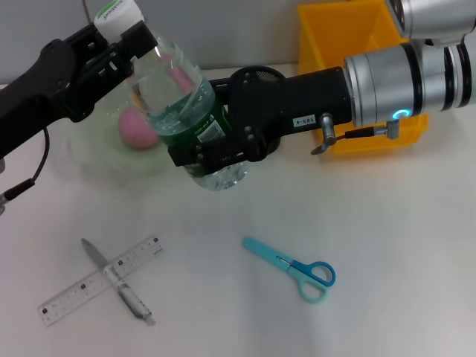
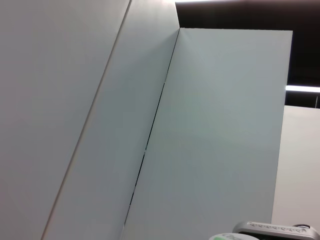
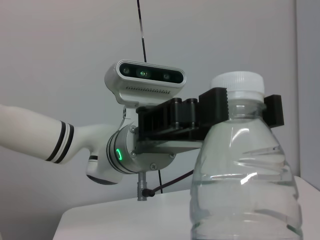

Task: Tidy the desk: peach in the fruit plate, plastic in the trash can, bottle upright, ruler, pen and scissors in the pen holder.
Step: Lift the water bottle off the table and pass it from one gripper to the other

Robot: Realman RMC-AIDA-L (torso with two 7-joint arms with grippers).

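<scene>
In the head view, the bottle is held above the white table between both arms. The left gripper is clamped around the neck just under the white cap, while the right gripper is closed around the lower body at the green label. Behind the bottle, the peach lies in the pale fruit plate. The black mesh pen holder stands behind the right arm, and the yellow trash can sits at the far right. On the near table, the pen lies crossed over the clear ruler, and the blue scissors lie well apart from them to the right.

The left wrist view shows mostly grey wall panels.

In the right wrist view, the bottle stands upright close to the camera, the left gripper's black fingers closed on its neck beneath the cap.
</scene>
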